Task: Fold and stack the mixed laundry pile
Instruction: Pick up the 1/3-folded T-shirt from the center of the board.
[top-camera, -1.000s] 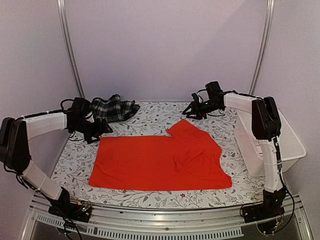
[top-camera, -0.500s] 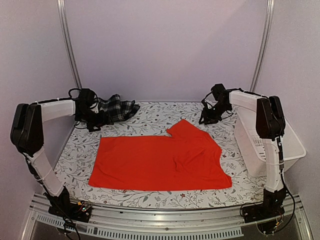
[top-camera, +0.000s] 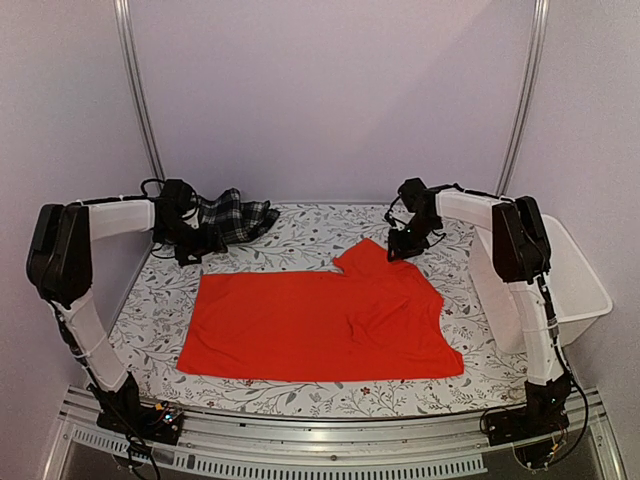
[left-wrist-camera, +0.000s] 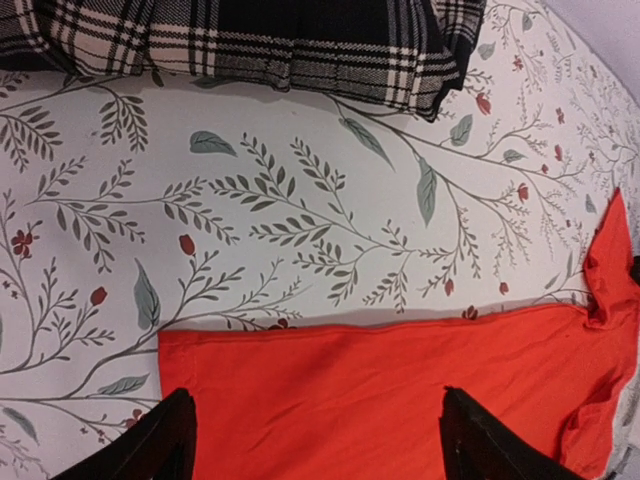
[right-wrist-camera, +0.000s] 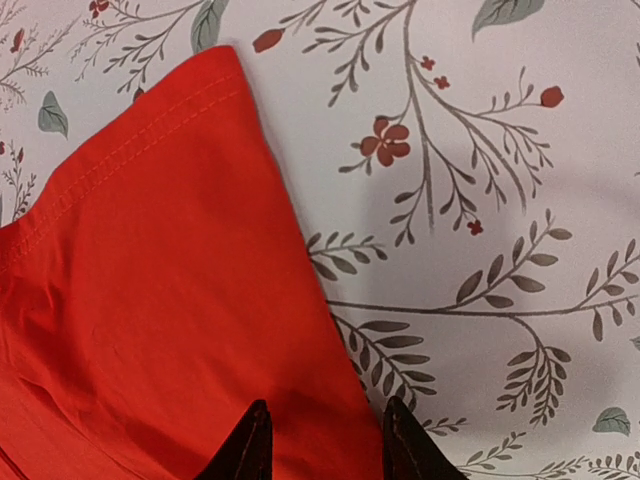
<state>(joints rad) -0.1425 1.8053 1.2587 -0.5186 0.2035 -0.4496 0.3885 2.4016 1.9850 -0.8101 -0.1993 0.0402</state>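
Red shirt flat, left gripper wide, empty

Tabletop with floral cover, seen from above. A red shirt lies spread flat from the centre toward 6 o'clock, one sleeve pointing to 1 o'clock. A crumpled plaid garment lies at 11 o'clock, apart from the shirt. A white basket is at the 3 o'clock edge.

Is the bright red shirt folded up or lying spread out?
Mostly spread out: the bright red cloth shirt lies flat and wide on the floral-patterned table cover, only wrinkled near its right end.
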